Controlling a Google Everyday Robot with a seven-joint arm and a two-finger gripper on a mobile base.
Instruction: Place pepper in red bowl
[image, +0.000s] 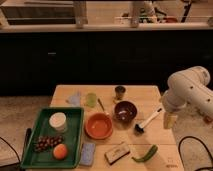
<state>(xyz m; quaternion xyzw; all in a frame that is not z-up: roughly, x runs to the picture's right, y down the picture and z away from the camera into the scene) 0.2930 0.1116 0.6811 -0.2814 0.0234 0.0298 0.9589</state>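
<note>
The pepper (145, 154) lies near the front right corner of the worktop (142, 94), apart from the gripper (170, 120), which hangs farther back at the worktop's right edge. The red bowl (98, 126) sits left of the pepper, mid-worktop. Whether the gripper is clasped or released cannot be told. The arm (187, 87) runs off the right side.

Pincer (170, 121) at right table (145, 93) edge, brush (148, 121) and dark bowl (125, 111) between it and red bowl (98, 126).
</note>
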